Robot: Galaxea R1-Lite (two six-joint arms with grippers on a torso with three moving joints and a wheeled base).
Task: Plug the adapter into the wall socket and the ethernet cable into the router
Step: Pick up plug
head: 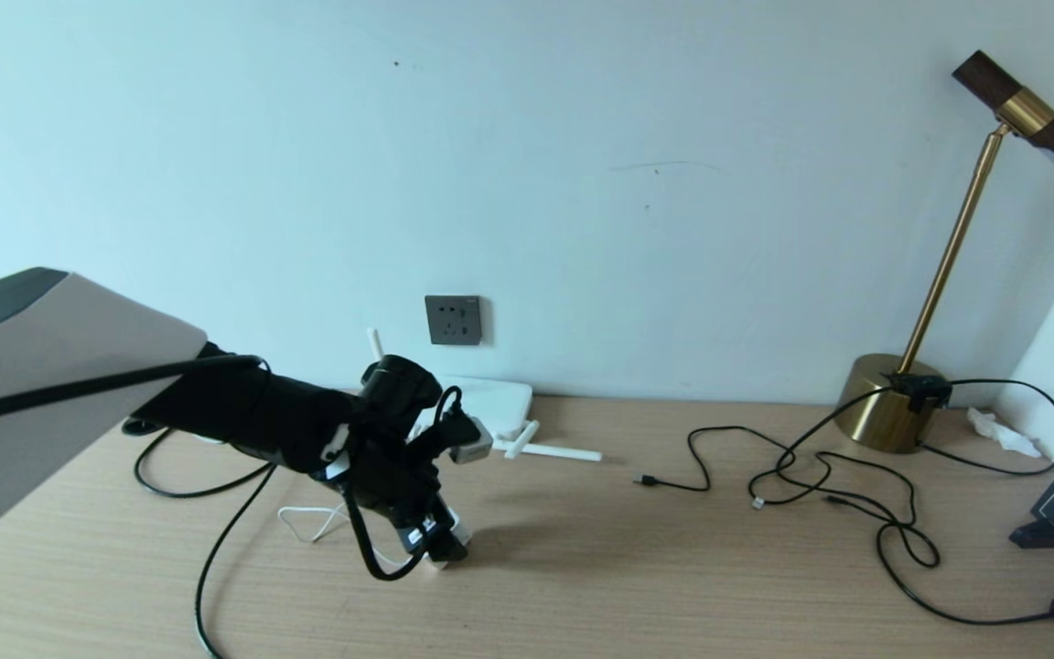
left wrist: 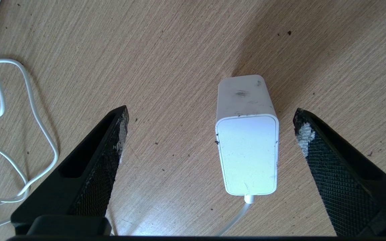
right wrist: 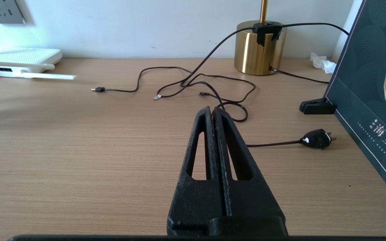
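Note:
The white adapter [left wrist: 246,150] stands on the wooden table [left wrist: 179,50], its thin white cord [left wrist: 40,129] looped off to one side. My left gripper [left wrist: 211,115] is open and points down around the adapter, which sits nearer one finger and touches neither. In the head view this gripper [head: 440,549] hangs low at the table's left and hides most of the adapter. The grey wall socket [head: 453,319] is on the wall, with the white router [head: 490,407] below it. The thick black ethernet cable [head: 188,497] loops at far left. My right gripper [right wrist: 211,110] is shut and empty, well above the table.
Thin black cables [head: 820,476] sprawl across the right of the table, ending in a black plug [right wrist: 317,139]. A brass lamp [head: 884,403] stands at the back right. A dark patterned box [right wrist: 370,100] leans at the right edge, beside crumpled tissue [head: 1003,432].

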